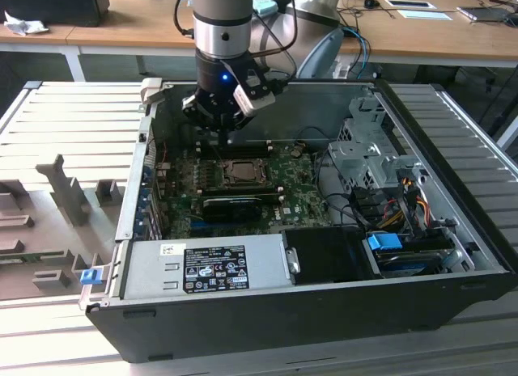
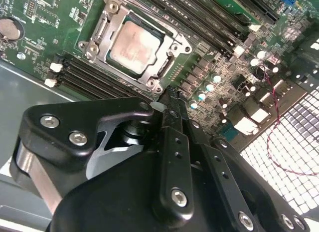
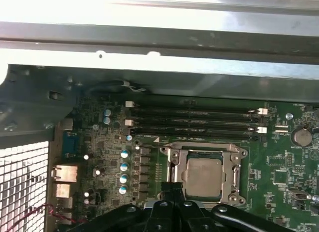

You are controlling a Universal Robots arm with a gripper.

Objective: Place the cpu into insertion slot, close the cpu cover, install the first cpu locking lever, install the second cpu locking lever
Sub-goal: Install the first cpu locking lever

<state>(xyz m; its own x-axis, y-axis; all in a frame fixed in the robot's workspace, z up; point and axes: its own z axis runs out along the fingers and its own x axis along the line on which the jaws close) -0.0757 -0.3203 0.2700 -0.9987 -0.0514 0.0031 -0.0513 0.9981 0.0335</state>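
**Lever stage at the socket.** The cpu [image 2: 135, 47], a small flat square chip with a pale silvery-beige metal top, lies seated in its socket on the green motherboard [image 1: 299, 200]. The socket is near the middle of the open dark metal computer case [image 1: 324, 311]. The cpu cover [image 2: 115, 16], a thin dark-grey metal frame plate with a square window, appears folded down flat around the chip.

In both wrist views the black two-finger gripper [image 2: 170, 97] has its fingers drawn together with nothing between them. Its tip stands just beside one corner of the socket, on the side toward the small silver capacitors.

This placing suggests work on a locking lever. The levers themselves are too thin to make out with certainty, so you cannot tell which one is engaged or whether the tip touches it.

To do this step well, press with the closed tip as a blunt pusher. Keep it on the lever's free end and off the cover window and the chip top. Sweep the end down and sideways under its retaining hook, and do not force it straight down. Watch the small silver capacitors [image 3: 124, 165] beside the socket, because a slip there could damage them.
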